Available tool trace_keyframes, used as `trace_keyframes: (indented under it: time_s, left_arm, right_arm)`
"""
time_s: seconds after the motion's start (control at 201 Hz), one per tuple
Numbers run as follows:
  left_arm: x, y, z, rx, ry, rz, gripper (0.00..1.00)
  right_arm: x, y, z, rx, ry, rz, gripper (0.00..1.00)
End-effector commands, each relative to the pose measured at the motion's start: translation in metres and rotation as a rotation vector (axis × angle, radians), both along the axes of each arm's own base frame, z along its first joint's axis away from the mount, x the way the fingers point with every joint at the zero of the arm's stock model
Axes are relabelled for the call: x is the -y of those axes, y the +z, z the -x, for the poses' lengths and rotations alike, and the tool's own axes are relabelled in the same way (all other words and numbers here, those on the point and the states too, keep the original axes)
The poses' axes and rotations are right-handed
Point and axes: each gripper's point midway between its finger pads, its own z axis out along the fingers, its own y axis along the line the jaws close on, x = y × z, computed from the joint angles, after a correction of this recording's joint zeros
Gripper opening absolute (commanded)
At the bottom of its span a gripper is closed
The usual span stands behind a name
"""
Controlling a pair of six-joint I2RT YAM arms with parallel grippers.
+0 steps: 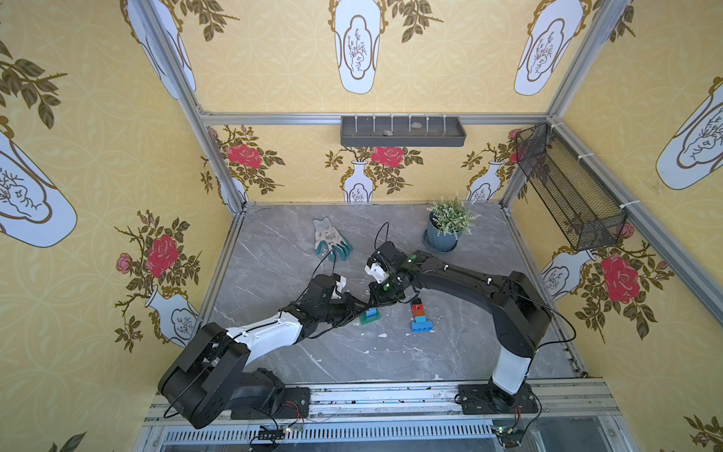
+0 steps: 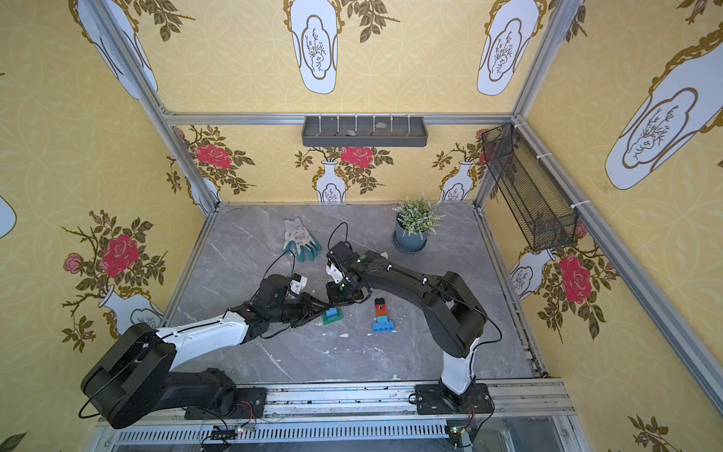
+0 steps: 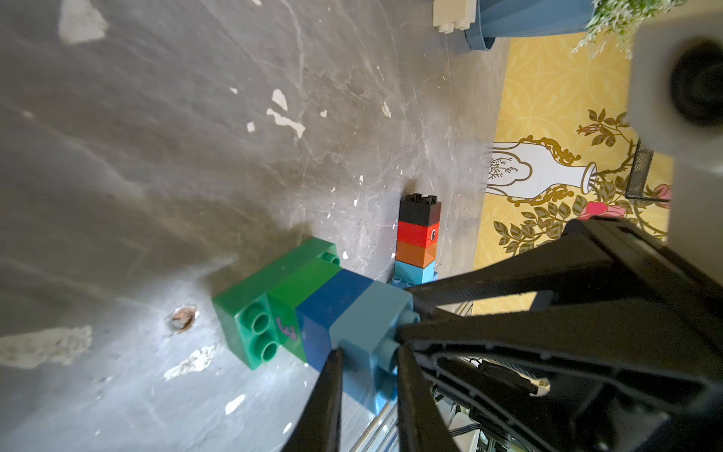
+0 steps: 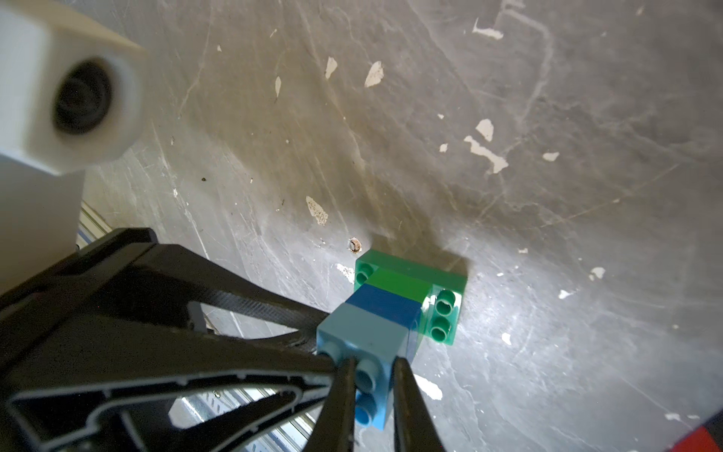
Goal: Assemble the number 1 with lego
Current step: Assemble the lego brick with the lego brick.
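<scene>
A short lego tower stands on the table in both top views: a long green base brick [image 1: 369, 320], a green square, a blue square and a light blue brick [image 3: 367, 313] on top. My left gripper [image 3: 369, 352] is shut on the light blue brick's sides. My right gripper [image 4: 374, 362] comes from the other side and is shut on that same brick [image 4: 364, 332] at its studs. Both grippers meet over the tower [image 2: 331, 315]. A second lego stack [image 1: 419, 317], black, red, orange, light blue on a long blue base, appears to lie flat to the right. A white brick [image 3: 455, 15] sits by the pot.
A gardening glove [image 1: 330, 238] lies at the back of the table and a potted plant [image 1: 446, 227] stands at the back right. A grey tray [image 1: 403, 131] hangs on the rear wall, a black mesh basket [image 1: 567, 188] on the right wall. White flecks dot the table.
</scene>
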Motion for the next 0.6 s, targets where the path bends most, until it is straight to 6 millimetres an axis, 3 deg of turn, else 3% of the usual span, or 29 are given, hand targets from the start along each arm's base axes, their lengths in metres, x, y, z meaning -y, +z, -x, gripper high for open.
trace_keyframes:
  time_s: [0.0,0.592]
  left_arm:
    - [-0.0407,-0.0633,0.0449,-0.208,-0.02,-0.27,0.18]
    - [-0.0428,-0.0666,0.0497,-0.202,-0.078,-0.363,0.15]
  right_arm:
    - [0.0163,-0.0238,0.0191,-0.041,0.045,0.105,0.17]
    - [0.0144,-0.0268,0.0233,-0.04,0.056,0.112,0.17]
